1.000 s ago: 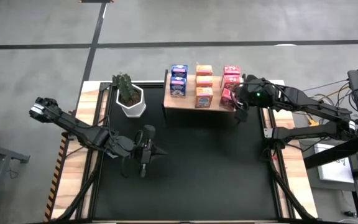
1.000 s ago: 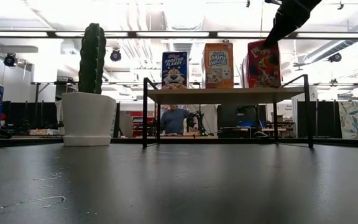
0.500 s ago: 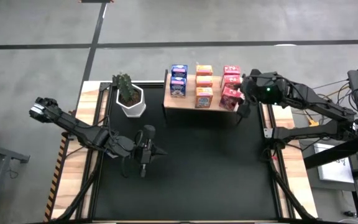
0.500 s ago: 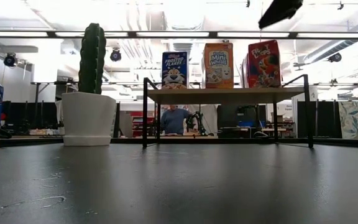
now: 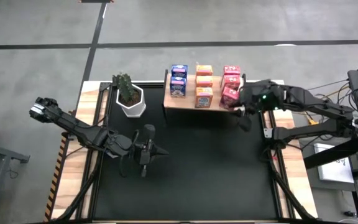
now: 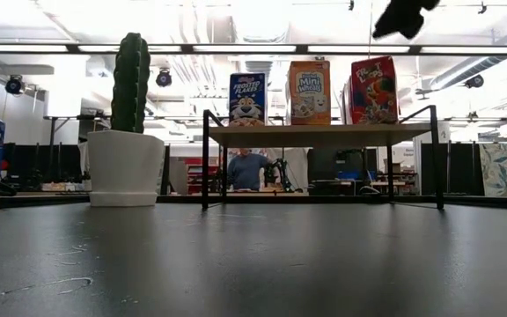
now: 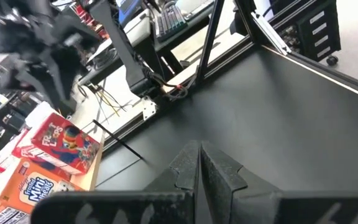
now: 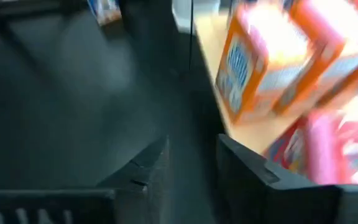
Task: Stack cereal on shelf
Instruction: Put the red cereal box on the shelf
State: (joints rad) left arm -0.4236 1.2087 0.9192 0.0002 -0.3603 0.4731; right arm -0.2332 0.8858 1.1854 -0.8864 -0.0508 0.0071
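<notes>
While your right gripper hangs just off the shelf's right end, near the tabletop's far right corner, its jaws stand parted with nothing between them; in the right wrist view only bare dark mat shows in the gap. Your left gripper sits pinched fully shut and empty, low over the mat left of the tabletop's centre, waiting.

The cereal boxes are all up on the shelf at the far edge of the tabletop, in three columns: blue at the left end, orange in the middle, red at the right end. The nearest red box sits skewed at the shelf's front right corner, just beside your right fingers.

That closeness is your risk. Judging from here, any sideways swing of the right wrist toward the shelf could clip that skewed box and tip it off the front edge, or shove the red column into the orange one. Lift clear before you travel. The potted cactus stands well apart from both grippers.
</notes>
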